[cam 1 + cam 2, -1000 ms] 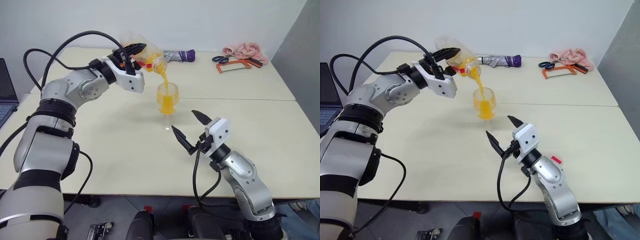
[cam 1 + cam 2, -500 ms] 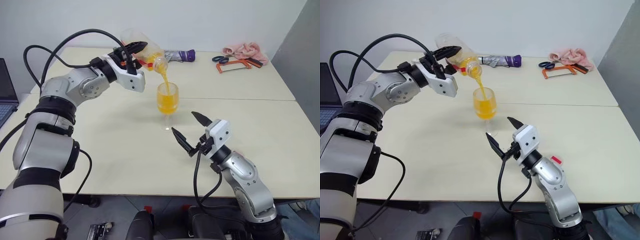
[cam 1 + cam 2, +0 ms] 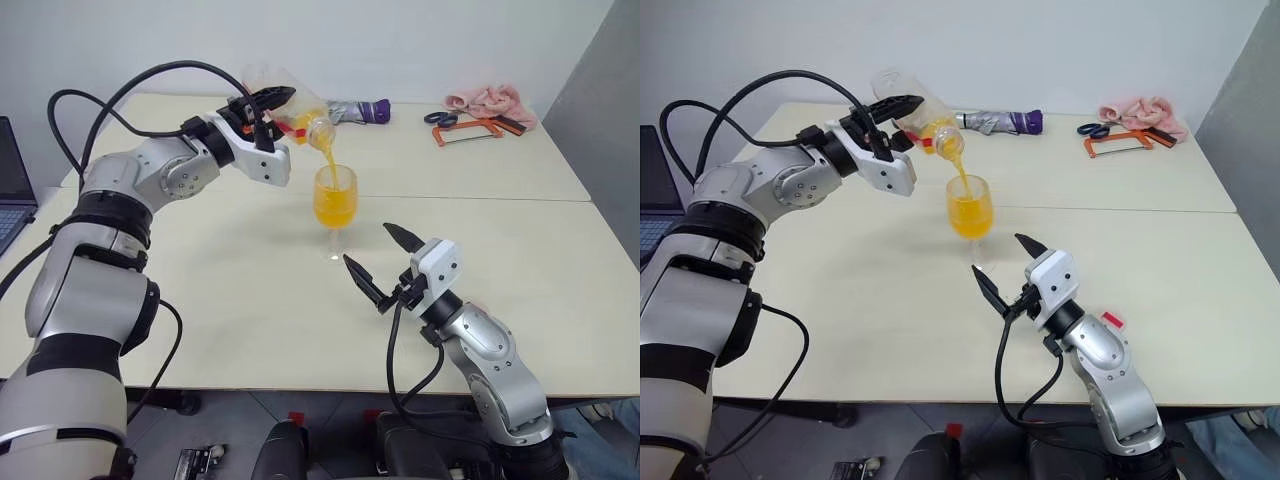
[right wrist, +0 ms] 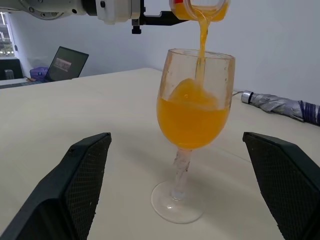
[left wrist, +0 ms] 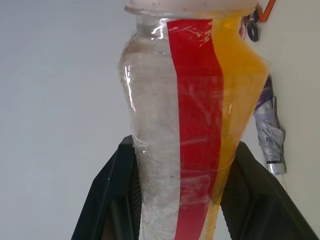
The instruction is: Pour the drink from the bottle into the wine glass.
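My left gripper (image 3: 262, 108) is shut on the clear bottle (image 3: 290, 101), tipped mouth-down above the wine glass (image 3: 335, 205). In the left wrist view the bottle (image 5: 187, 125) with its red label strip stands between my two black fingers (image 5: 107, 200). A thin stream of orange drink (image 4: 201, 40) runs from the bottle's mouth into the glass (image 4: 195, 115), whose bowl is over half full. The glass stands upright on the table. My right gripper (image 3: 385, 262) is open, just in front of the glass's foot, apart from it.
The cream table (image 3: 250, 300) has a seam (image 3: 500, 197) running across it. A folded grey and purple umbrella (image 3: 358, 110) lies behind the bottle. Scissors, an orange tool (image 3: 465, 128) and a pink cloth (image 3: 487, 99) lie at the far right. A laptop (image 3: 12, 190) sits at the left edge.
The orange drink has risen in the glass and less is left in the bottle. Both arms have stayed in place.
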Available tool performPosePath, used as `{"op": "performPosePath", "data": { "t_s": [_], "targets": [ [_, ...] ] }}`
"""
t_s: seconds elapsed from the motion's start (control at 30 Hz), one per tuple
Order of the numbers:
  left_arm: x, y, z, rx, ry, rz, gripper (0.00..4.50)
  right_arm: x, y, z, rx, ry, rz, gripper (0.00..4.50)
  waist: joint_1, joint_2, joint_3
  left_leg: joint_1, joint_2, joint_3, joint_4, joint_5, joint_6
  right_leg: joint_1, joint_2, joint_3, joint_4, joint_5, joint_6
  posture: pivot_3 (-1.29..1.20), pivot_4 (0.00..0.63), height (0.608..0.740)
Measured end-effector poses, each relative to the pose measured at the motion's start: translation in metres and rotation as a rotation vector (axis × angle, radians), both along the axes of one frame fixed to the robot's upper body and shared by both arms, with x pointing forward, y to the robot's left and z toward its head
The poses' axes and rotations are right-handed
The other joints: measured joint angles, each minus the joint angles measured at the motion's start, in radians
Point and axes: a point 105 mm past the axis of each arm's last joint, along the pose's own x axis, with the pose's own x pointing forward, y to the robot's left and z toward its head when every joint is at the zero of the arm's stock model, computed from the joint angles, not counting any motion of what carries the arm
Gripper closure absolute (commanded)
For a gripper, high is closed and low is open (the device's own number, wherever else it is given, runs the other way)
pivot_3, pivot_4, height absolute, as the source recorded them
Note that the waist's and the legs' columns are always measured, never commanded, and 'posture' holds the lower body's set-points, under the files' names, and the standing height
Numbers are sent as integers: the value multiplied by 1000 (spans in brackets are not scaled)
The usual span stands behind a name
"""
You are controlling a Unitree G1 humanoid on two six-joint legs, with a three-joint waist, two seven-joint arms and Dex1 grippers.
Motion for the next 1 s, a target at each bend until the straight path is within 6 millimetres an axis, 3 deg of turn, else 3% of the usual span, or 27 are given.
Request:
{"op": "performPosePath", "data": {
  "t_s": [0.63, 1.0],
  "targets": [
    [1, -5, 4, -32, 10, -10, 2819, 0, 1, 0, 0, 1, 3, 0, 0, 0, 0, 0, 0, 0, 0, 0, 0, 0, 0, 0, 0, 0, 0, 0, 150, 740],
    [0, -13, -9, -275, 191, -82, 2819, -1, 3, 0, 2, -6, 10, 0, 0, 0, 0, 0, 0, 0, 1, 0, 0, 0, 0, 0, 1, 0, 0, 0, 150, 740]
  ]
}}
